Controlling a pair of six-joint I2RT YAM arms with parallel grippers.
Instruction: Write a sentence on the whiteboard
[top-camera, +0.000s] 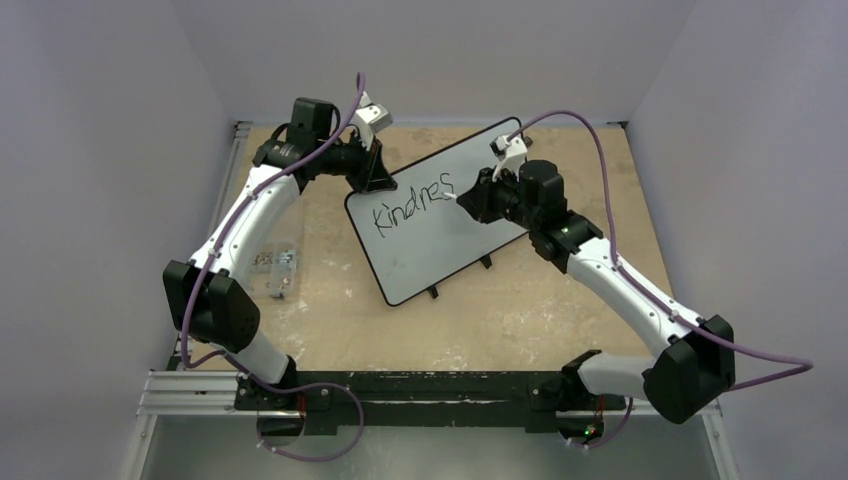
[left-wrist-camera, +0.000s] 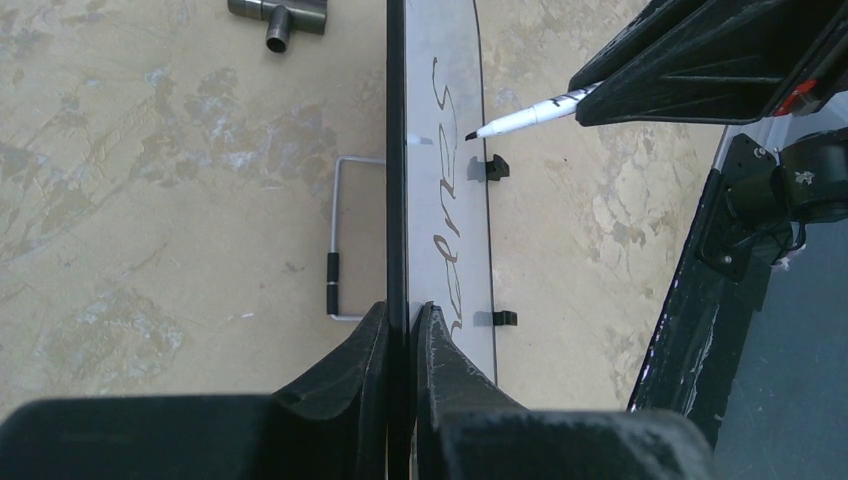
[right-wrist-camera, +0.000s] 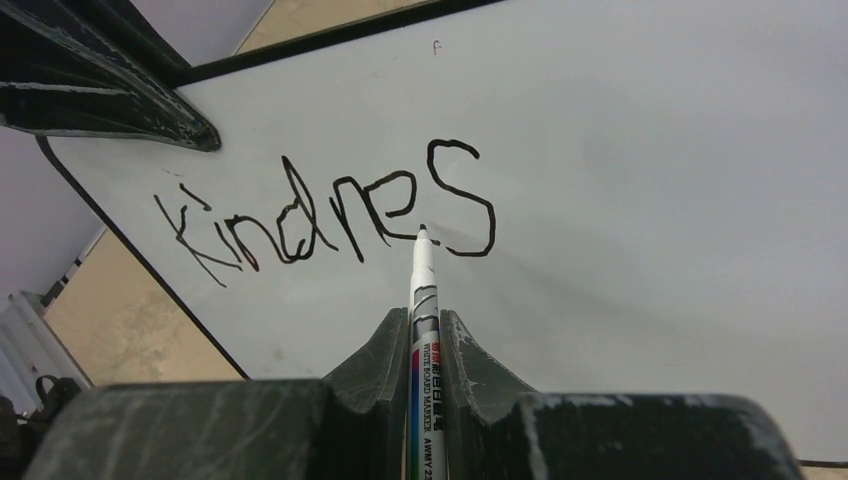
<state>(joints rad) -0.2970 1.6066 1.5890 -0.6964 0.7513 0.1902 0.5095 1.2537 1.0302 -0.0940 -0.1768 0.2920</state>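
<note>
1. The whiteboard sits at an angle on the far middle of the tan table, between the two robot arms.
2. The left gripper is clenched on the board's far left edge. In the left wrist view its two black fingers pinch the thin black rim, one on each face of the board.
3. The right gripper is closed tightly on a white board marker, which sticks out forward between the fingers.
4. The marker's black tip points at the board face, low between the last two letters. Whether it touches the surface cannot be told.
5. The sentence so far reads "Kindnes" in black handwriting, along the upper left part of the board.
6. From the left wrist, the marker comes in from the right toward the writing, and two small black feet show on the board's lower rim.
</note>
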